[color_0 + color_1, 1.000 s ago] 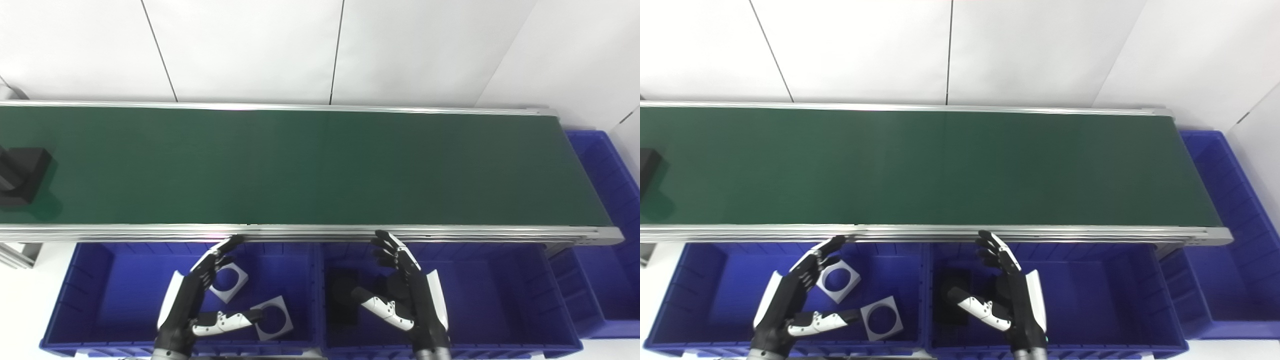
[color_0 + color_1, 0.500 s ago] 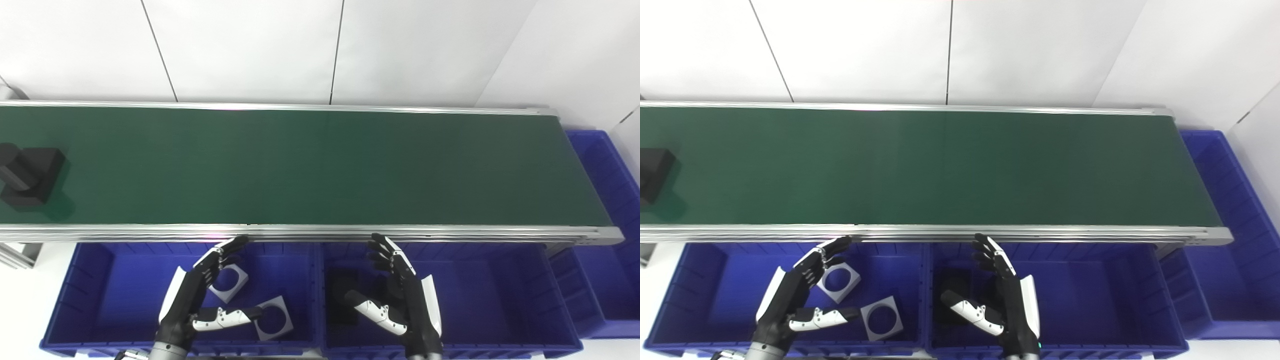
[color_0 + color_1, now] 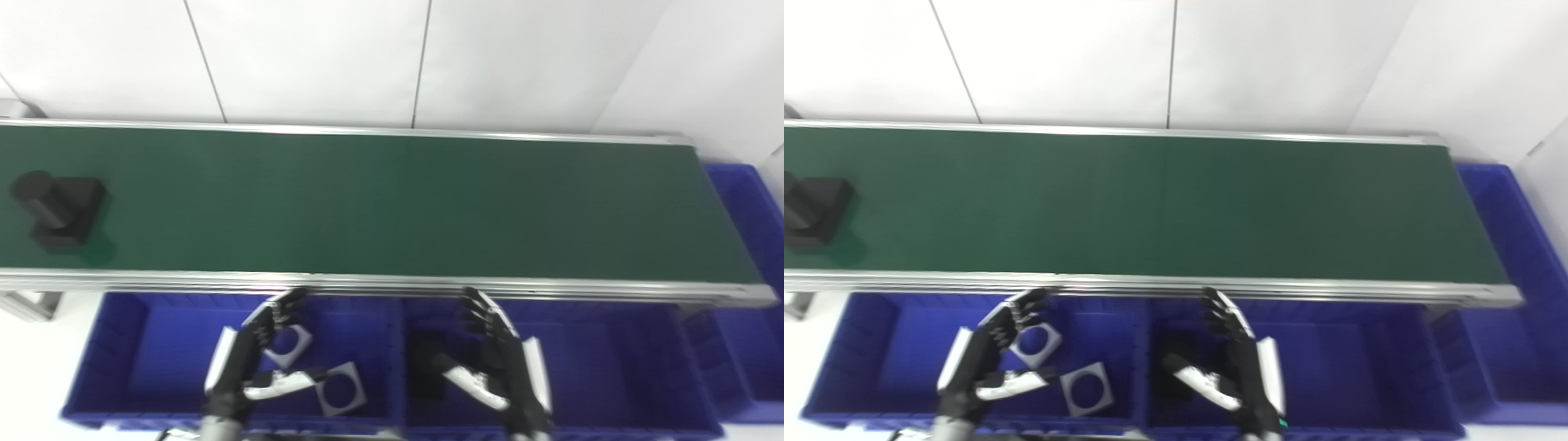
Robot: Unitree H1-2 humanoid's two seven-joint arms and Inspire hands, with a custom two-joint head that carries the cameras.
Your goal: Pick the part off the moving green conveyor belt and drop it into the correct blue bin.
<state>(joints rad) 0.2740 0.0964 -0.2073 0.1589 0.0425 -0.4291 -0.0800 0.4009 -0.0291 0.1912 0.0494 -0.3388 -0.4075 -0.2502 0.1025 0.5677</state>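
Note:
A black part (image 3: 58, 210), a square block with a round stub, lies on the green conveyor belt (image 3: 392, 202) at its far left. It also shows in the right eye view (image 3: 811, 211). My left hand (image 3: 254, 358) is open and empty, hovering over the left blue bin (image 3: 141, 367). My right hand (image 3: 499, 367) is open and empty over the middle blue bin (image 3: 612, 367). Both hands are below the belt's near rail, far from the part.
The left bin holds two grey square plates with round holes (image 3: 340, 395) (image 3: 288, 343). The middle bin holds a black part (image 3: 429, 370). Another blue bin (image 3: 750, 245) stands at the belt's right end. A white wall rises behind the belt.
The black part has travelled to the right along the belt. The camera has shifted a little. Both hands stay open over the bins, nearly unmoved.

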